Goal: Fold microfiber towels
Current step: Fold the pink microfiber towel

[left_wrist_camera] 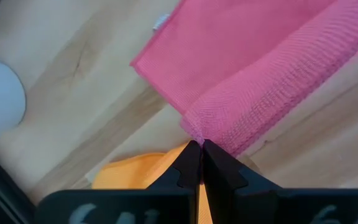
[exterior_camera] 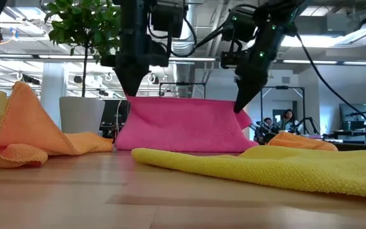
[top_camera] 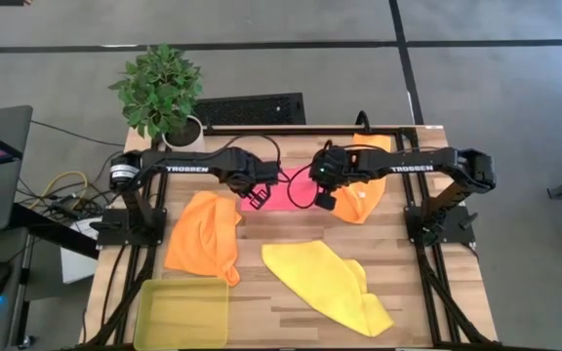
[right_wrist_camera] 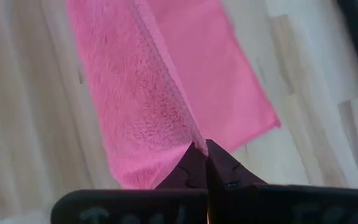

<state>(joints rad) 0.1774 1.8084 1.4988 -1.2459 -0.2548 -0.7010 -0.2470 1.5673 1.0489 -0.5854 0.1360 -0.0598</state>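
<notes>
Surroundings: a yellow towel [top_camera: 325, 283] sprawls across the table's near middle; one orange towel [top_camera: 203, 239] lies crumpled on the left, another orange towel [top_camera: 364, 190] under the right arm; a translucent tray [top_camera: 183, 312] sits at the near left corner; a potted plant [top_camera: 161, 93] stands at the far left.
Pink towel [exterior_camera: 180, 124]: lifted at the table's far middle, hanging between the grippers, lower part on the wood.
Left gripper [left_wrist_camera: 201, 146]: clamped on one top corner.
Right gripper [right_wrist_camera: 201, 146]: clamped on the other.
Arms: both reach inward, fingers pointing down.
</notes>
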